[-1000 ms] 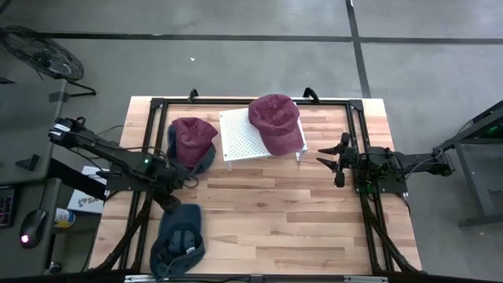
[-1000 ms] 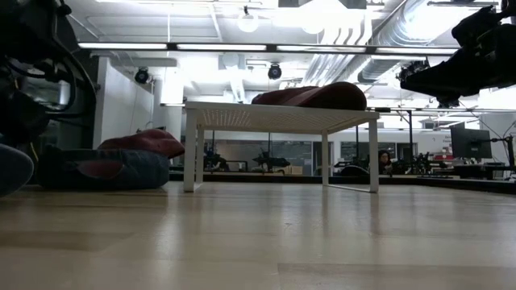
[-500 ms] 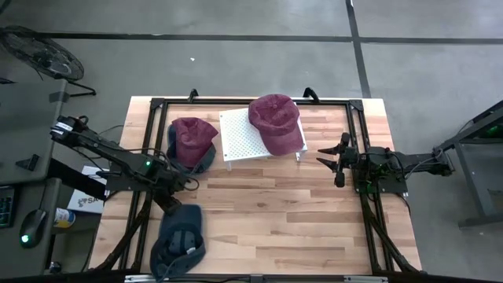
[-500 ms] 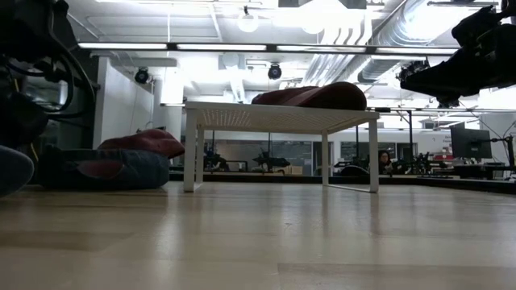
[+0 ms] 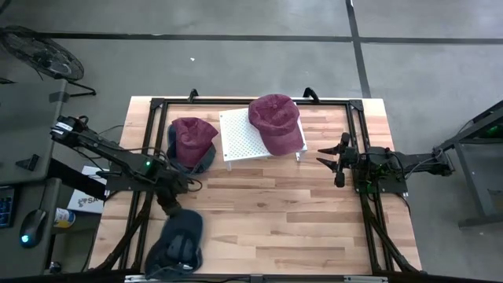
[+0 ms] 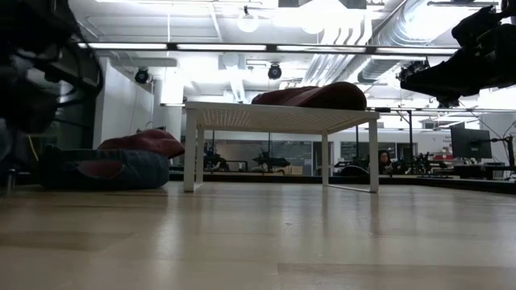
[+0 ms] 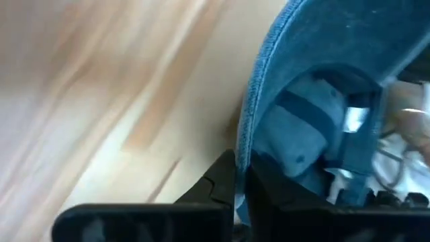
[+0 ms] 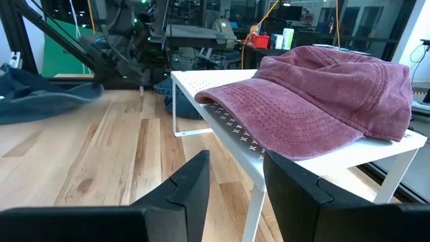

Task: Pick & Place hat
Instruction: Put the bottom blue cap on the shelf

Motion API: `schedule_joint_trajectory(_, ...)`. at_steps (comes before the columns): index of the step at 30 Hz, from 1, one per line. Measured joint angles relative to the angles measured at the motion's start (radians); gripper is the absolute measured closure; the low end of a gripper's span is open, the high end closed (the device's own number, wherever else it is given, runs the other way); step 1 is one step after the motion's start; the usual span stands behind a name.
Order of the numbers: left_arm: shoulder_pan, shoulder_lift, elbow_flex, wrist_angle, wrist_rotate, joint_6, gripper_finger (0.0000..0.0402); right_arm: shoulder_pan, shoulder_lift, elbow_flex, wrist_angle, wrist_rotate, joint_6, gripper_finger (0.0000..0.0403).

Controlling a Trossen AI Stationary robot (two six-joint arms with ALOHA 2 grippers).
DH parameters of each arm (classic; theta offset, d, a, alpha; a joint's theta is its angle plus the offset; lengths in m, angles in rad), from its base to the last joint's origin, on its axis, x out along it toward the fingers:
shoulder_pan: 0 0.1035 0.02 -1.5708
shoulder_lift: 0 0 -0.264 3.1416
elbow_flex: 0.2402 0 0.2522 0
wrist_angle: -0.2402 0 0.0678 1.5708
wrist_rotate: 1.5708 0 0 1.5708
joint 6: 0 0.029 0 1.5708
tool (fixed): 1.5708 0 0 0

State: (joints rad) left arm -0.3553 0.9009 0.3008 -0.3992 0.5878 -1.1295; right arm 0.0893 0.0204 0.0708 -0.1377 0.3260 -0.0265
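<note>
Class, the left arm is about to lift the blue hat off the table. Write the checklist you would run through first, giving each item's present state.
1. Left gripper shut on the blue hat's brim: ok, the wrist view shows the fingers pinching its edge.
2. Grip deep enough to hold: cannot tell.
3. Space left on the white stand: ok, a maroon hat covers only its right part.
4. Stacked hats beside the stand out of the lift path: cannot tell.
5. Right gripper clear: ok, open and parked at the right side of the table.
</note>
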Motion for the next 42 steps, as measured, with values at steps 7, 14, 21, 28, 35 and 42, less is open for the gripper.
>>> schedule_joint_trajectory(7, 0.001, -0.003, 0.083, 0.065, -0.107, 0.11, 0.0393, 0.0, 0.0, 0.0, 0.0, 0.0, 0.0, 0.0269)
schedule_joint_trajectory(14, 0.001, -0.003, 0.296, -0.073, -0.262, 0.268, 0.0394, 0.0, 0.0, 0.0, 0.0, 0.0, 0.0, 0.0269)
schedule_joint_trajectory(21, 0.001, -0.004, 0.562, -0.368, -0.612, 0.43, 0.0394, 0.0, 0.0, 0.0, 0.0, 0.0, 0.0, 0.0269)
schedule_joint_trajectory(28, 0.002, -0.001, 0.767, -0.467, -0.805, 0.526, 0.0394, 0.0, 0.0, 0.0, 0.0, 0.0, 0.0, 0.0269)
schedule_joint_trajectory(35, 0.001, -0.001, 0.999, -0.627, -1.011, 0.594, 0.0394, 0.0, 0.0, 0.0, 0.0, 0.0, 0.0, 0.0269)
schedule_joint_trajectory(42, 0.002, 0.014, 1.102, -0.594, -1.357, 0.788, 0.0394, 0.0, 0.0, 0.0, 0.0, 0.0, 0.0, 0.0269)
